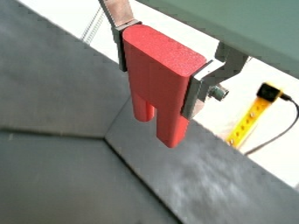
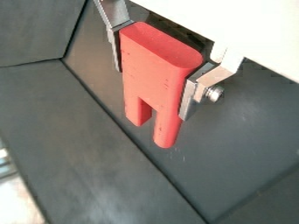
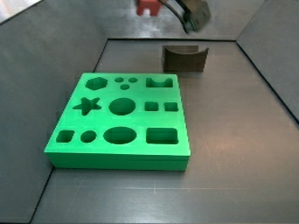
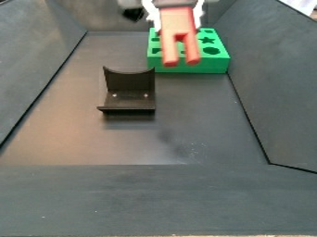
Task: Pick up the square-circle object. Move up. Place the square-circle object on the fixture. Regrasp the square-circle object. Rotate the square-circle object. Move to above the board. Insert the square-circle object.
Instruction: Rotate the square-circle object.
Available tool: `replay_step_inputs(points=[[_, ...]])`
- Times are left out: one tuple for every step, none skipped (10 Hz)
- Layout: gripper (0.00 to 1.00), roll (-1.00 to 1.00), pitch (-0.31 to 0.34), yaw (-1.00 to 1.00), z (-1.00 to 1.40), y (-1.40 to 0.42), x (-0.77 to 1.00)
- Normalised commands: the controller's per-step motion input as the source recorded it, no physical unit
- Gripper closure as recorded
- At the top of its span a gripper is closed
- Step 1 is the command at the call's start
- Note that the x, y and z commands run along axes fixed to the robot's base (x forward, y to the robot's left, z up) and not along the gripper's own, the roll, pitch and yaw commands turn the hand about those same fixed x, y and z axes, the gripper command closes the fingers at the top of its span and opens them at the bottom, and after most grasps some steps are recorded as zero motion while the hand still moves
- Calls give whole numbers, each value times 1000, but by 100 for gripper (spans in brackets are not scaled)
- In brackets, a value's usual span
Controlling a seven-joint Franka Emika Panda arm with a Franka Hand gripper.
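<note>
Red and close to the lens in both wrist views, the square-circle object [image 1: 158, 83] hangs clamped in the hand [image 1: 163, 66], well above the dark floor. One side view shows it raised beyond the fixture [image 4: 126, 92], the board [image 4: 209, 54] behind. Move-up is still under way; next, lower it into the fixture's notch.

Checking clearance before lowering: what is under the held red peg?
Under the square-circle object, held by the gripper in the air, both wrist views show bare dark floor and walls; nothing is hidden there.
</note>
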Motion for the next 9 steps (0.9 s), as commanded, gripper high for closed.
replay_step_inputs(points=[[100,-87,-15,-57,1000,43,-729],[100,-84,-6,-55,892,31,-618],[100,-72,22,-48,613,7,-336],[100,-62,32,-44,503,0,-223],[100,-50,82,-33,264,-7,-51],[100,-931,-81,-1000,0,0,0],[100,-937,-79,-1000,-28,13,7],[100,-946,-41,-1000,56,65,-100],[100,-935,2,-1000,60,53,-113]])
